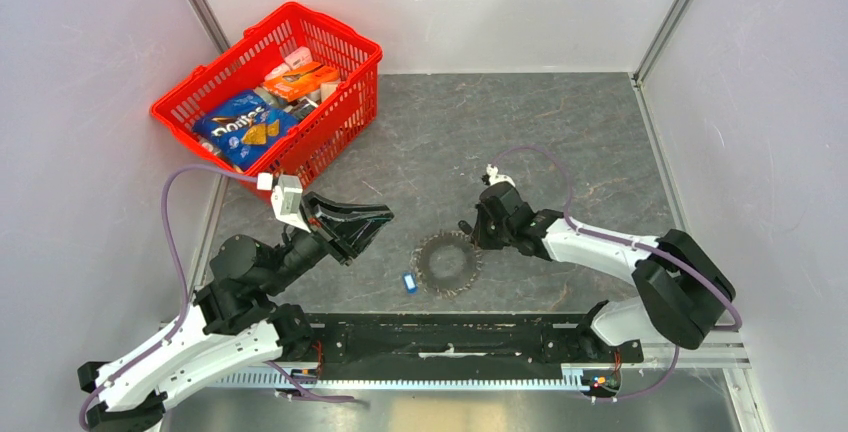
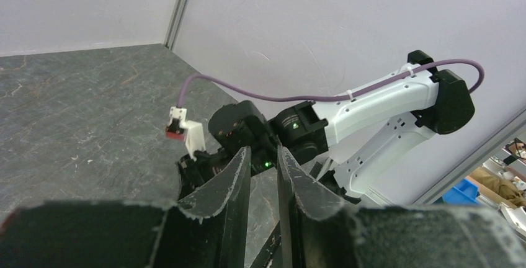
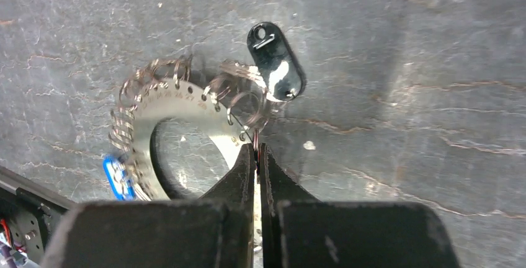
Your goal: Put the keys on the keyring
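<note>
Tabletop [image 3: 403, 44]: dark grey, stone-look, veined, matt.
Keyring [image 3: 161, 110]: bright silvery metal, thin wire loops around a flat ring, reflective.
Blue key [image 3: 118, 178] tag: looks plastic.
Black tag [image 3: 276, 63]: glossy plastic, strong highlight.
Basket [image 1: 345, 112]: red plastic lattice.
Right hand [image 3: 256, 151]: matt black, rough-edged.

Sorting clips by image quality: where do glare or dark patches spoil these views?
Right wrist: white glare on the black tag and the keyring; right fingers dark. Left wrist: left fingers dark, the rest sharp. Top external: even light, faint shadows.
</note>
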`<state>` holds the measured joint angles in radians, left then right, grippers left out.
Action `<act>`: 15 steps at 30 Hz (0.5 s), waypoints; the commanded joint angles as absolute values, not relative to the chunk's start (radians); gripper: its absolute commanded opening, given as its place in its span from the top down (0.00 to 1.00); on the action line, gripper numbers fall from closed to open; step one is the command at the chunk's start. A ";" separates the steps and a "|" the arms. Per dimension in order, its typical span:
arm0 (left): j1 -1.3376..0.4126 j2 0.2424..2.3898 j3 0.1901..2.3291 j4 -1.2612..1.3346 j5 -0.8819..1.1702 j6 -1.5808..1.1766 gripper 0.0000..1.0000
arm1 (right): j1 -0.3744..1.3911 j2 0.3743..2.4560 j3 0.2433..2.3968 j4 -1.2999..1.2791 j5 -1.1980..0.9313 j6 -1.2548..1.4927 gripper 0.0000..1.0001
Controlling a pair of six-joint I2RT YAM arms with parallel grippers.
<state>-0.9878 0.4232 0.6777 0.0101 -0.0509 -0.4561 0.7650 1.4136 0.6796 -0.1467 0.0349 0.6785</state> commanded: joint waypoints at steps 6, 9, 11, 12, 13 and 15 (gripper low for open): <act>-0.986 0.436 0.686 0.046 -0.053 -0.433 0.71 | 0.651 1.371 0.703 -0.217 0.047 0.585 1.00; -0.988 0.434 0.686 0.044 -0.054 -0.430 0.71 | 0.618 1.361 0.701 -0.230 0.042 0.566 1.00; -0.987 0.434 0.685 0.044 -0.055 -0.428 0.71 | 0.609 1.348 0.705 -0.246 0.032 0.545 1.00; -0.986 0.435 0.684 0.044 -0.053 -0.426 0.71 | 0.608 1.344 0.716 -0.263 0.038 0.536 1.00; -0.988 0.434 0.683 0.044 -0.053 -0.425 0.71 | 0.607 1.337 0.728 -0.285 0.045 0.524 0.91; -0.988 0.435 0.682 0.046 -0.051 -0.422 0.71 | 0.608 1.320 0.750 -0.319 0.061 0.509 0.67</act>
<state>-0.9878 0.4332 0.6777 0.0101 -0.0509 -0.4557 0.6090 1.3743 0.6823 -0.2657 0.0414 0.5690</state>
